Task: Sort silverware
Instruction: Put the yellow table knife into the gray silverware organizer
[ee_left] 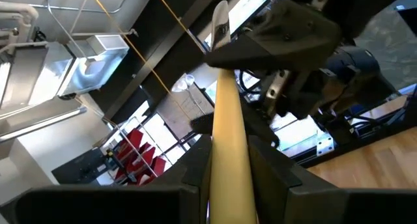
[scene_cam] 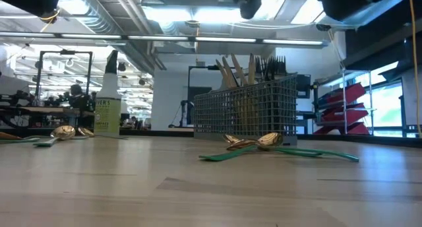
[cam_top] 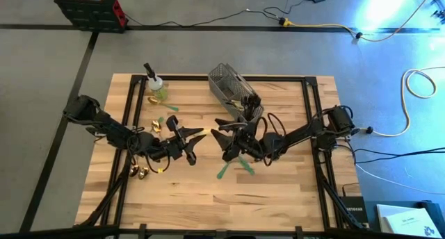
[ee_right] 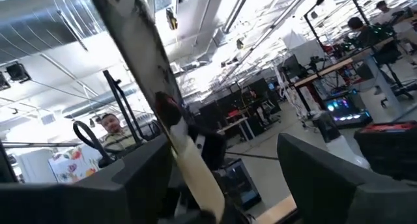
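- Bare worktop (cam_top: 208, 204) is seen toward 6 o'clock; two pincers meet at its centre.
- A cream-handled utensil (ee_left: 228, 146) is grasped by the left pincer (cam_top: 193, 143); the right pincer (cam_top: 221, 131) stands released beside it.
- Two green utensils (cam_top: 233, 166) lie at 5 o'clock; the caddy (cam_top: 235, 93) sits at 12, its contents too crowded to count.

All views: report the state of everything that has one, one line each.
left gripper: shut on the cream-handled utensil
right gripper: open, that utensil between its fingers
cream-handled utensil: held in the air
caddy: upright, utensils standing in it
spray bottle: upright
green-handled utensils: lying flat on the table
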Action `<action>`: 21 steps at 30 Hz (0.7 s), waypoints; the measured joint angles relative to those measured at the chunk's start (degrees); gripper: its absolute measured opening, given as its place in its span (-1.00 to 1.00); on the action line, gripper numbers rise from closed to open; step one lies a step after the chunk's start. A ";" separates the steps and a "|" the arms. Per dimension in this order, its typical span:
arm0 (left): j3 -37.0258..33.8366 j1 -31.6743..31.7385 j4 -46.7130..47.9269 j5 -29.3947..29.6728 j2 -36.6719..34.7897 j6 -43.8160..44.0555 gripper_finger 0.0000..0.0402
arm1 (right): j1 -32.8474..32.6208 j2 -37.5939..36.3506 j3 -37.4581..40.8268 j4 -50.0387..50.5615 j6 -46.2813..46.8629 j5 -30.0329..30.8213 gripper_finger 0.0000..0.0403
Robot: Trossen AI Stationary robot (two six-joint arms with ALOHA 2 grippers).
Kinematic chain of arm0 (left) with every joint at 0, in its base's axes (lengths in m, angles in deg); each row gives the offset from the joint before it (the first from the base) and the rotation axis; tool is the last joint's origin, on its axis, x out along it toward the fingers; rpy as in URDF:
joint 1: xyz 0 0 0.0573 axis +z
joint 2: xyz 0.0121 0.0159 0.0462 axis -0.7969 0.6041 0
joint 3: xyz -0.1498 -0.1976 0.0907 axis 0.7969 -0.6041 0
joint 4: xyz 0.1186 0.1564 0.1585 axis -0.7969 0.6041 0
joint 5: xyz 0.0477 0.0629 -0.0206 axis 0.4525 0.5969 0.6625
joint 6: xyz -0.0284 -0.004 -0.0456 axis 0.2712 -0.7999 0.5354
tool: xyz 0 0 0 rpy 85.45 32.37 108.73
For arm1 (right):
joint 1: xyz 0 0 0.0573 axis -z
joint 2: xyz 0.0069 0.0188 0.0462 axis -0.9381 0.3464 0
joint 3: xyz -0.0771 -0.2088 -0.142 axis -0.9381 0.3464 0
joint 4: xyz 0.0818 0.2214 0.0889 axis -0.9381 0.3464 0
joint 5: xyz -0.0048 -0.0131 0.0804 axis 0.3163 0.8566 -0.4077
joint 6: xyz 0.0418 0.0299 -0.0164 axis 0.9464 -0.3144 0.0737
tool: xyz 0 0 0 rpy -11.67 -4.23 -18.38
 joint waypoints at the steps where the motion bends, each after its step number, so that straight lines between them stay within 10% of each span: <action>1: 0.01 0.00 -0.02 0.00 0.00 -0.02 -0.70 | 0.03 0.00 -0.71 1.09 0.00 -0.04 0.27; 21: 0.01 0.94 -0.13 -0.18 0.00 -0.17 -0.70 | -0.12 0.00 -4.86 12.87 -1.72 -1.67 -0.38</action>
